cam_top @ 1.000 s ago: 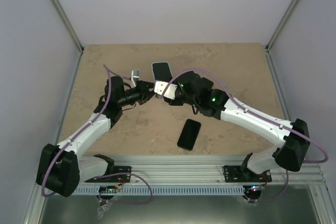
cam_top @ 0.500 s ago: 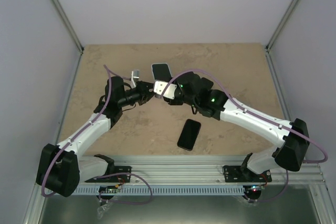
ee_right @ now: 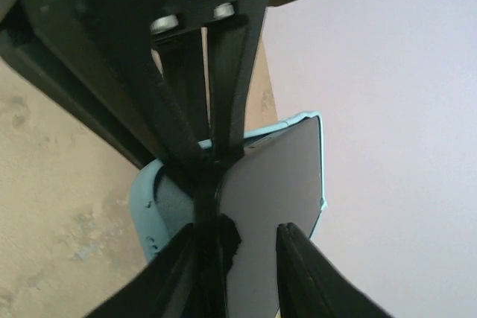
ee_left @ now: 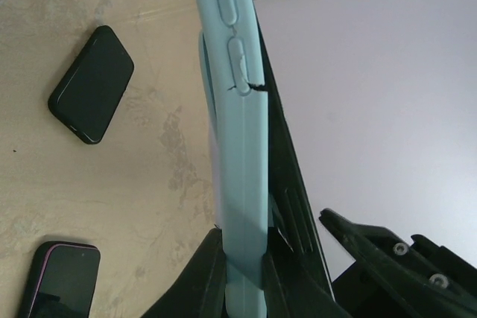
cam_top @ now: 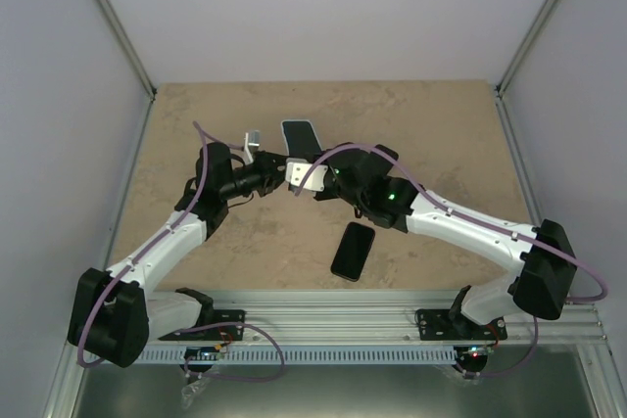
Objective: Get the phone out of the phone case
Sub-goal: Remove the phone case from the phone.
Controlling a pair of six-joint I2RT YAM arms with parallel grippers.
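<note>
The phone, dark screen [ee_right: 279,184], sits in a light blue case [ee_left: 237,147] held on edge above the table's middle [cam_top: 304,172]. My left gripper [ee_left: 242,255] is shut on the case's edge and comes at it from the left in the top view [cam_top: 282,176]. My right gripper [ee_right: 253,232] is at the case from the right [cam_top: 316,181] with its jaws apart. One finger [ee_right: 209,258] lies at the phone's edge, where a corner of the case [ee_right: 145,206] stands away from the phone. The other finger [ee_right: 298,266] is in front of the screen.
A black phone [cam_top: 353,251] lies on the table near the front. Another phone [cam_top: 302,135] lies partly hidden under my right arm. Both also show in the left wrist view, the black one [ee_left: 91,83] and a pink-rimmed one [ee_left: 59,279]. Walls enclose the table.
My right gripper has shifted slightly left and toward the front, closer against the held case. The left arm and both loose phones have not moved.
</note>
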